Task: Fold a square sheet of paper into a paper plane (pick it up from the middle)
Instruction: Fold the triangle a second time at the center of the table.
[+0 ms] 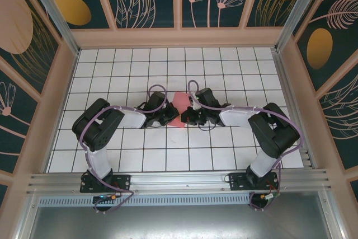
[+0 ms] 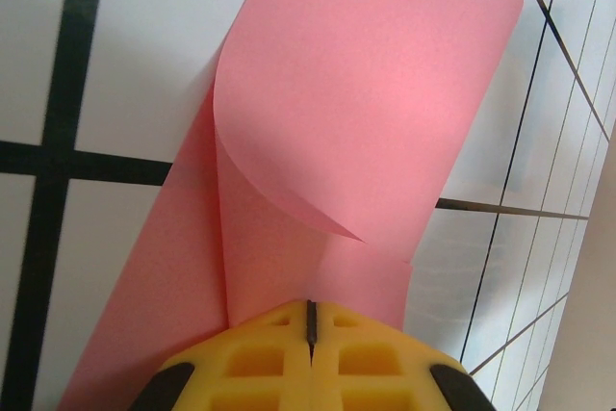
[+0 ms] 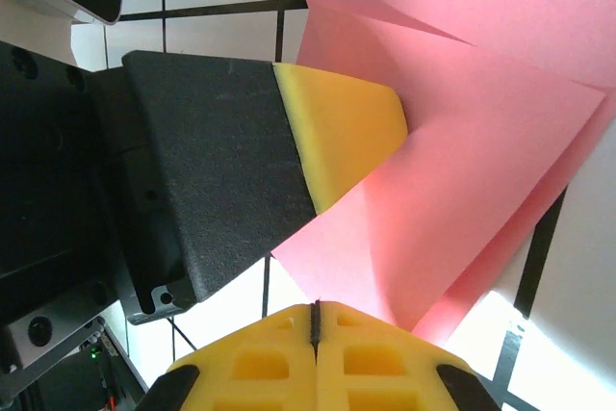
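Note:
The square sheet of paper (image 1: 180, 105) is salmon pink and sits between my two grippers at the middle of the white grid table. In the left wrist view the paper (image 2: 366, 93) is curled over on itself, with a loose flap bending down. My left gripper (image 2: 311, 307) is shut on its near edge. My right gripper (image 3: 315, 307) is shut on a corner of the creased paper (image 3: 481, 151). The left gripper's yellow-padded finger (image 3: 342, 127) presses against the sheet from the left. From above, the left gripper (image 1: 169, 117) and right gripper (image 1: 187, 115) nearly touch.
The white table (image 1: 168, 65) has a black grid and is boxed in by tan frame walls (image 1: 179, 37) at the back and both sides. An aluminium rail (image 1: 179, 180) runs along the near edge by the arm bases. Open tiles lie behind and in front of the grippers.

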Robot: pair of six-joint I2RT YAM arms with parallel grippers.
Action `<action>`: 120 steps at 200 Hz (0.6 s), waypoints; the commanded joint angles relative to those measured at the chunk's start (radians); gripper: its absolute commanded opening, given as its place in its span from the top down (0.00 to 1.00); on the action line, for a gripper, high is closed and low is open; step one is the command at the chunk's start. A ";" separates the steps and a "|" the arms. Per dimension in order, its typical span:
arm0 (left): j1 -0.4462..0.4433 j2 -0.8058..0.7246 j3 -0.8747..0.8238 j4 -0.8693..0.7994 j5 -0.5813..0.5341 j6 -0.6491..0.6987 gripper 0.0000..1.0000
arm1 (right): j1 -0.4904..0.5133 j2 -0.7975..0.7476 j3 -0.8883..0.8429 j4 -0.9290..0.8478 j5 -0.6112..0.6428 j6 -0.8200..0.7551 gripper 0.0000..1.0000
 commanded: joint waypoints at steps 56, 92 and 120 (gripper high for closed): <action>0.005 0.035 -0.025 -0.050 -0.008 0.011 1.00 | 0.020 0.059 0.077 -0.030 -0.016 0.001 1.00; 0.005 0.036 -0.026 -0.049 -0.005 0.010 1.00 | 0.021 0.092 0.088 -0.047 -0.006 -0.001 1.00; 0.004 0.038 -0.025 -0.048 -0.005 0.010 1.00 | 0.020 0.098 0.083 -0.050 -0.001 -0.003 1.00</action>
